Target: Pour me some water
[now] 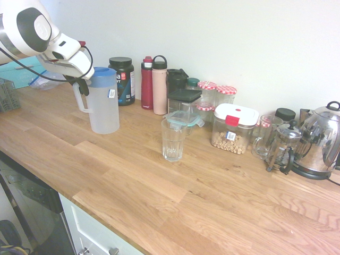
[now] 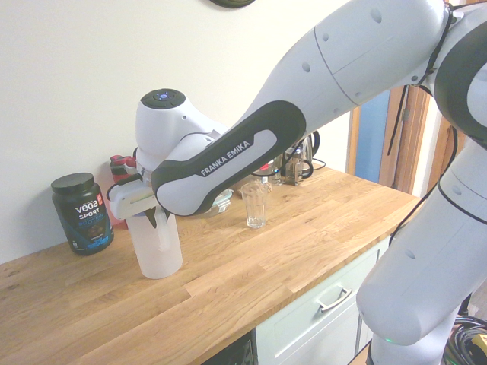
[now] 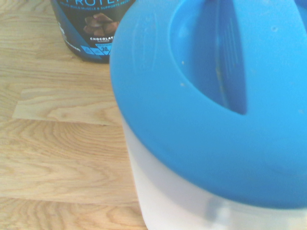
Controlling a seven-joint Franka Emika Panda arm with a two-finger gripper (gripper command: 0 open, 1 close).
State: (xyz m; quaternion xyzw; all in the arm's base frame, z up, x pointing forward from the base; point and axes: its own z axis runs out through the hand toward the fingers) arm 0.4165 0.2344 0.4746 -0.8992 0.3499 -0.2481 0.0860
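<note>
Plain white wall (image 1: pixel 255 42), long wooden tabletop (image 1: pixel 212 196) of pale oak planks, white drawer (image 2: pixel 327 304) with metal handle below, wooden door frame (image 2: pixel 399 129) at the far end, soft daylight

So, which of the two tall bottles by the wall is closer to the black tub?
The red bottle; it stands right beside the black tub, while the pink bottle stands on its far side.

We see a wooden countertop (image 1: pixel 159 180) with visible grain and a soft satin sheen. The pitcher (image 1: pixel 103 109) looks like frosted, translucent plastic, and its blue lid (image 3: pixel 216 96) is smooth and matt. The drinking glass (image 1: pixel 173 139) is clear and ribbed. The kettle (image 1: pixel 321 141) is polished metal, mirror-bright. The protein tub (image 2: pixel 82 213) appears to be glossy black plastic.
</note>
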